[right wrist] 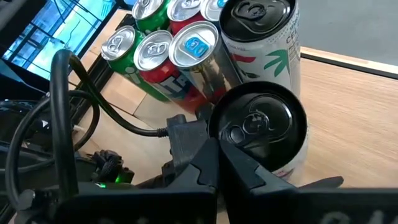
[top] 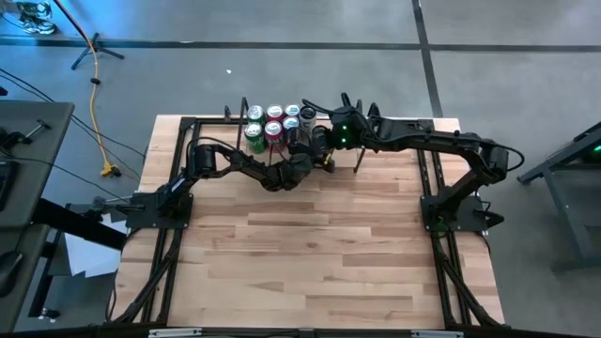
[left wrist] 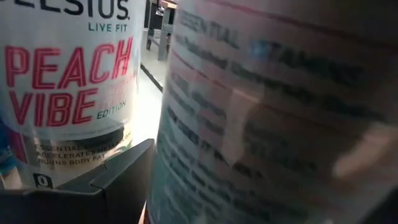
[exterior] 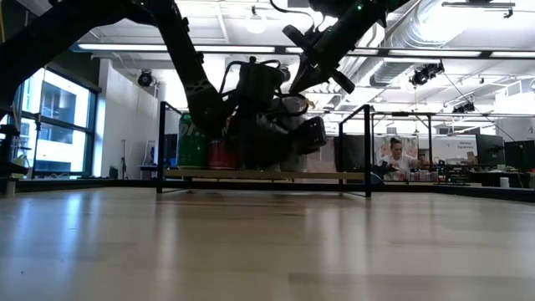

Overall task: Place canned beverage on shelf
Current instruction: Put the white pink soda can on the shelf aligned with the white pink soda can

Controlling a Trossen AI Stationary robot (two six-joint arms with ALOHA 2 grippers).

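Table (top: pixel 319 253): pale wood, bare over most of its top; all items crowd the far edge.

Shelf (exterior: pixel 267 175): low board between black wire uprights, at the table's far edge. Holds a tight two-row cluster of cans (top: pixel 272 122), packed close, apparently to leave room beside them.

Left pincer (top: pixel 315 143): reaches in beside the cluster, jaws spread wide around a black-topped can (right wrist: pixel 258 127), grasping it. The can stands upright just beside a white can (right wrist: pixel 264 31) with a like top, at the cluster's free end; judged, it is being set into the next vacant slot.

Right pincer (exterior: pixel 322 67): clenched, empty, raised above the shelf, close over the left arm's work.

Views: high view gives the row layout and which arm is which. Low view alone shows the right pincer's height, and a seated person (exterior: pixel 394 159) in the room behind. Right wrist view alone shows the can tops and the grasp from above. Left wrist view alone gives label print: a "Peach Vibe" can (left wrist: pixel 65 87) beyond the held one.
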